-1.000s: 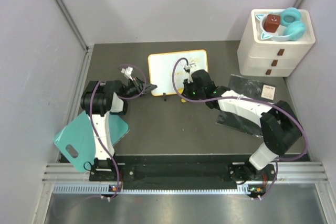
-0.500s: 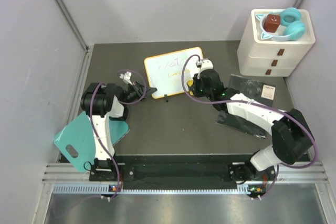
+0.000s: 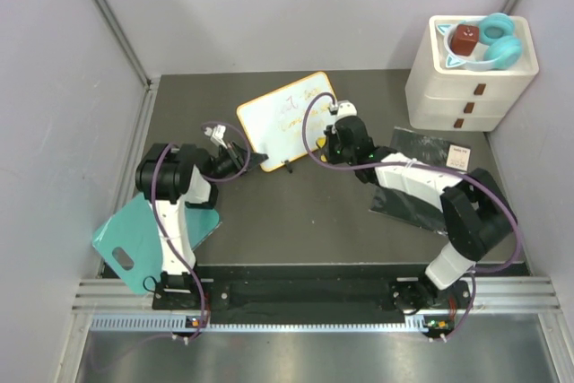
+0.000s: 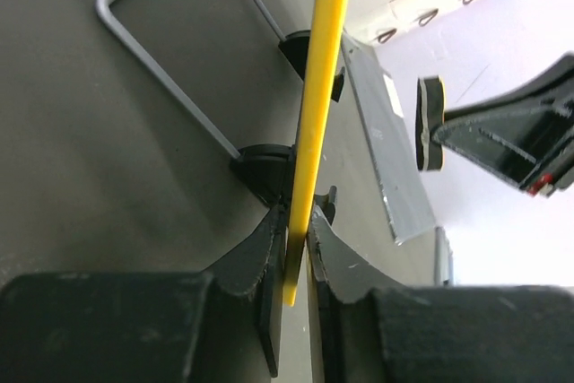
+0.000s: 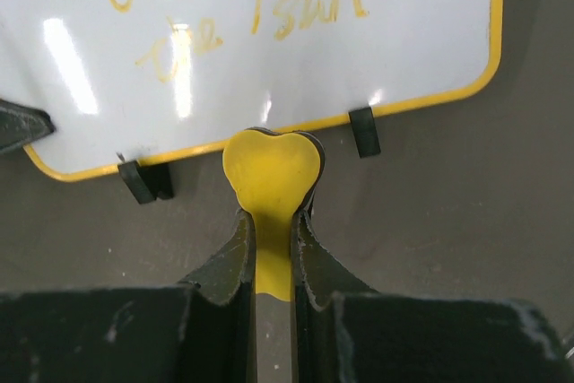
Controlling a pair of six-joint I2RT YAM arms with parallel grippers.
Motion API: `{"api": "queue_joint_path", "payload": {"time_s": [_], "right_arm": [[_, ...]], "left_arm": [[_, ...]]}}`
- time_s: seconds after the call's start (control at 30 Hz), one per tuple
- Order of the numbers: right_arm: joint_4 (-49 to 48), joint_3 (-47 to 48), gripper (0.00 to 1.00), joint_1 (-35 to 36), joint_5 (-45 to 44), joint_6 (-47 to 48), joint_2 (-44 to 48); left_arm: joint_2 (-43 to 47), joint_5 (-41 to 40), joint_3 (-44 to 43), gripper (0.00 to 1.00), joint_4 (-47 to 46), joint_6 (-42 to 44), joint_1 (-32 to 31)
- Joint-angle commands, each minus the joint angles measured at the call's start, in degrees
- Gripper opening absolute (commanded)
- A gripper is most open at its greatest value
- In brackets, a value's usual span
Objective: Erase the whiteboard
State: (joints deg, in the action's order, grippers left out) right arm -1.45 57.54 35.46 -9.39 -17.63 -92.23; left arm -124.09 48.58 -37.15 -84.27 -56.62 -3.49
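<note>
The whiteboard (image 3: 285, 117) has a yellow frame, black feet and orange handwriting, and stands turned at an angle at the back middle of the table. My left gripper (image 3: 255, 159) is shut on its lower left frame edge, and the yellow edge (image 4: 319, 96) runs between the jaws of that gripper (image 4: 296, 221). My right gripper (image 3: 331, 129) is shut on a yellow heart-shaped eraser (image 5: 272, 166), held just below the board's bottom edge (image 5: 269, 42) and not touching the writing. The eraser also shows side-on in the left wrist view (image 4: 430, 123).
A white drawer unit (image 3: 466, 87) stands at the back right, with teal headphones (image 3: 499, 39) and a brown cube (image 3: 464, 39) on top. A dark sheet with a white label (image 3: 429, 177) lies under the right arm. A teal cutting board (image 3: 143, 232) lies at the front left.
The whiteboard has turned counter-clockwise and shifted left in my left gripper. My right gripper has come off the board face to its lower right side.
</note>
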Motion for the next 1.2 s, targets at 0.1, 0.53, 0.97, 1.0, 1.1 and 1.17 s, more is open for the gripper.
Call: {"api": "queue_joint_path", "payload": {"time_s": [0.1, 0.53, 0.97, 1.0, 1.1, 1.17], "right_arm": [[-4.61, 5.30, 0.00, -1.18, 3.50, 0.31, -2.70], [-4.79, 6.01, 0.00, -2.50, 6.84, 2.16, -1.38], [-2.24, 7.67, 0.00, -2.94, 7.54, 2.60, -1.38], [-1.98, 7.85, 0.00, -3.03, 7.45, 2.69, -1.47], [-1.71, 8.20, 0.00, -3.12, 7.28, 2.69, -1.55], [-2.41, 8.29, 0.00, -3.29, 7.71, 2.60, -1.73]], "left_arm": [[4.56, 3.45, -1.25, 0.06, 5.87, 8.80, -0.82], [4.65, 5.39, -3.29, 0.07, 8.68, 12.50, -2.84], [6.76, 4.24, 1.72, 0.00, 8.86, 13.64, -5.65], [6.93, 4.33, 1.90, 0.00, 8.95, 13.64, -5.57], [7.81, 5.03, 2.60, 0.00, 9.56, 14.25, -5.65], [8.43, 5.91, 2.95, 0.00, 10.44, 15.30, -5.74]]}}
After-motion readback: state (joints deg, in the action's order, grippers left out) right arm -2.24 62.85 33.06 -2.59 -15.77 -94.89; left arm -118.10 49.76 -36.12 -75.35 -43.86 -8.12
